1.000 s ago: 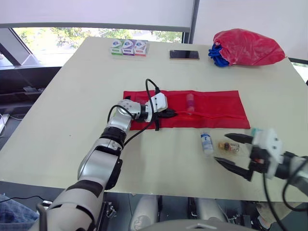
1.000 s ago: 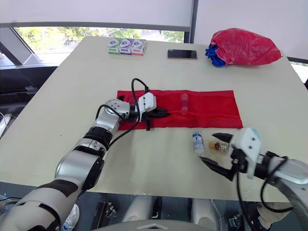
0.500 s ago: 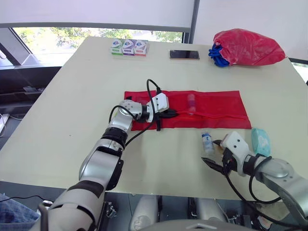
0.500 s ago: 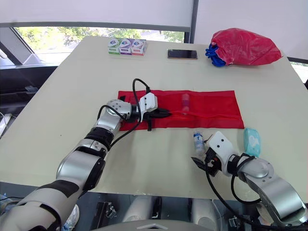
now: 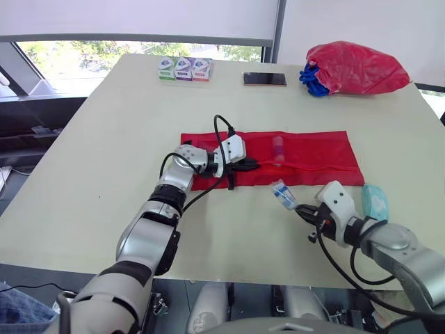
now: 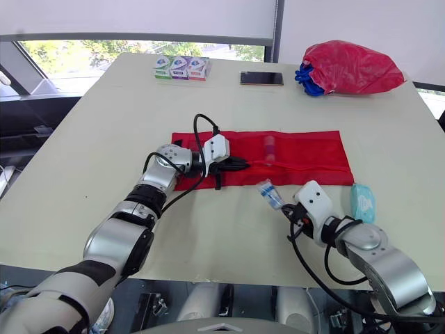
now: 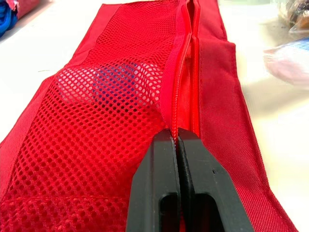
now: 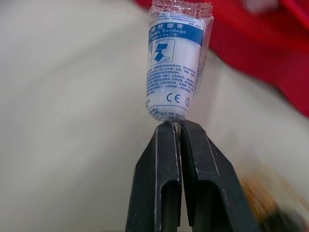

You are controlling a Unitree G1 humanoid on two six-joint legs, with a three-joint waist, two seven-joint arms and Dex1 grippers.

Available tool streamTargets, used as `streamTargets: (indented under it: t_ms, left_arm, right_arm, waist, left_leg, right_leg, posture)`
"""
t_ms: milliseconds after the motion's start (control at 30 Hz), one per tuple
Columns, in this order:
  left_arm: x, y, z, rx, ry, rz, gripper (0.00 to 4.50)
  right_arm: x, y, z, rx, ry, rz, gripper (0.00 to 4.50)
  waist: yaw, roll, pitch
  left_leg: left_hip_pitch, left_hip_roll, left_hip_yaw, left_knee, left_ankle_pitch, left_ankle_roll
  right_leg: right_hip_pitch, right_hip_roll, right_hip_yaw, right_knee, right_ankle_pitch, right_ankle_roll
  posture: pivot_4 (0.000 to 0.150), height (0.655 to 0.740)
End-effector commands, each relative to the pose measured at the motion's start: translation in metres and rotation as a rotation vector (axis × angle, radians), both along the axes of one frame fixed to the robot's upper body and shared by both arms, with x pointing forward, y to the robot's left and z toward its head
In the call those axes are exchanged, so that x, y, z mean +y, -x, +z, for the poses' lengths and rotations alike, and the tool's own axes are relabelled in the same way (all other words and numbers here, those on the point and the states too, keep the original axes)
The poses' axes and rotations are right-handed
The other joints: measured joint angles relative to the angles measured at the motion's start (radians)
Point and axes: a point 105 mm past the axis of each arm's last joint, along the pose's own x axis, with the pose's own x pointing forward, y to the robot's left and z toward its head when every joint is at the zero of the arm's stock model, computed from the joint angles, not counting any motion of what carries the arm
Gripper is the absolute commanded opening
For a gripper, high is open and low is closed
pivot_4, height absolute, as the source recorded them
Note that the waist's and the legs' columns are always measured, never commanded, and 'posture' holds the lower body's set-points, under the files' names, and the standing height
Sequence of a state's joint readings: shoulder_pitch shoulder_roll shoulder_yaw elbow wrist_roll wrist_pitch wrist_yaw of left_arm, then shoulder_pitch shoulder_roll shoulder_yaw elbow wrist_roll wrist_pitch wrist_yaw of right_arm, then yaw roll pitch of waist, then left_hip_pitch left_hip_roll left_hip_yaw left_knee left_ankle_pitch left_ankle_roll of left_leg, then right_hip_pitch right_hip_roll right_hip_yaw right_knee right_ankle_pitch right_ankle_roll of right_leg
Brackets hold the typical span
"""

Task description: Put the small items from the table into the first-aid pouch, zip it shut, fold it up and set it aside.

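The desk (image 5: 104, 139) is a broad, pale cream top standing against a window (image 5: 139, 50) with greenery outside and a white blind (image 5: 139, 17) drawn partway down. Along its far edge sit three small boxes (image 5: 184, 69) in a row, a phone (image 5: 264, 79) lying flat to their right, and at the far right corner a bulging red bag (image 5: 354, 68) with a blue cord (image 5: 313, 82) at its mouth.

The first-aid pouch (image 5: 313, 153) lies flat across the middle of the desk, a long red strip running left to right. The left claw (image 5: 252, 165) rests on its left part, and the right claw (image 5: 300, 209) is just near of its right part, with a teal packet (image 5: 373, 201) on the desk to the right of that arm.

The head views show a small bandage packet (image 5: 282, 193) tilted off the desk at the right claw's tip, just clear of the pouch's near edge. The right wrist view adds the grip: the two fingers are closed on the crimped end of the wrapper, and the blue label reads "Bandage". A blurred amber thing (image 8: 260, 198) lies on the desk beside them.

The left wrist view shows red mesh with a blue shape (image 7: 118, 84) under it, and the zip (image 7: 186, 63) running straight into the closed fingers, which pinch its raised fold.
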State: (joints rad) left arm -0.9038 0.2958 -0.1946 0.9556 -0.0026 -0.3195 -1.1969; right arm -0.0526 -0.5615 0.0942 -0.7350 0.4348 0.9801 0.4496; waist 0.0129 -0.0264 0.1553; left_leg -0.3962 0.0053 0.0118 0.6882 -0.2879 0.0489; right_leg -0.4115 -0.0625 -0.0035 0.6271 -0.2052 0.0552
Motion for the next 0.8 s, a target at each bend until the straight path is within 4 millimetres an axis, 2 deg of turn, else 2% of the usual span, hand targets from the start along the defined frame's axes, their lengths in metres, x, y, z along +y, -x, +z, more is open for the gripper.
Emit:
streamTargets:
  t_ms: [33,167,300,567,800]
  left_arm:
    - [-0.009,0.0,0.017,-0.062,0.028,-0.033,0.0]
    - [-0.013,0.001,0.02,-0.07,0.041,-0.047,0.0]
    - [-0.016,0.004,0.023,-0.079,0.05,-0.062,0.0]
    - [-0.025,0.02,0.018,-0.063,0.059,-0.116,0.0]
    - [-0.028,0.025,0.016,-0.051,0.058,-0.128,0.0]
  right_arm:
    - [0.002,-0.005,0.012,-0.014,-0.01,-0.025,0.07]
    - [0.0,-0.019,0.001,0.061,0.012,-0.114,0.07]
    - [-0.003,-0.032,-0.001,0.083,0.016,-0.185,0.07]
    - [0.011,-0.057,0.011,0.109,-0.156,-0.328,0.07]
    - [0.007,-0.078,0.013,0.151,-0.301,-0.515,0.07]
  waist:
    - [0.002,0.0,0.0]
    - [0.001,0.0,0.0]
    - [0.001,0.0,0.0]
    - [-0.002,0.001,0.0]
    - [-0.001,0.001,0.0]
  left_leg:
    - [0.0,0.0,0.0,0.0,0.0,0.0]
    - [-0.001,0.0,-0.001,0.0,0.0,0.0]
    - [-0.001,0.0,-0.001,0.0,0.0,0.0]
    - [0.0,-0.001,-0.001,-0.001,0.0,0.0]
    - [0.0,-0.001,-0.001,-0.001,0.0,0.0]
  right_leg:
    - [0.0,0.0,0.0,0.0,0.0,0.0]
    - [0.0,0.0,-0.001,0.0,0.0,0.0]
    - [0.0,0.0,-0.001,0.0,0.0,0.0]
    - [0.0,0.0,0.0,0.001,0.0,0.0]
    - [0.0,0.0,0.0,0.001,0.0,0.0]
  posture:
    - [0.15,0.74]
    - [0.15,0.74]
    - [0.15,0.74]
    - [0.15,0.74]
    - [0.15,0.74]
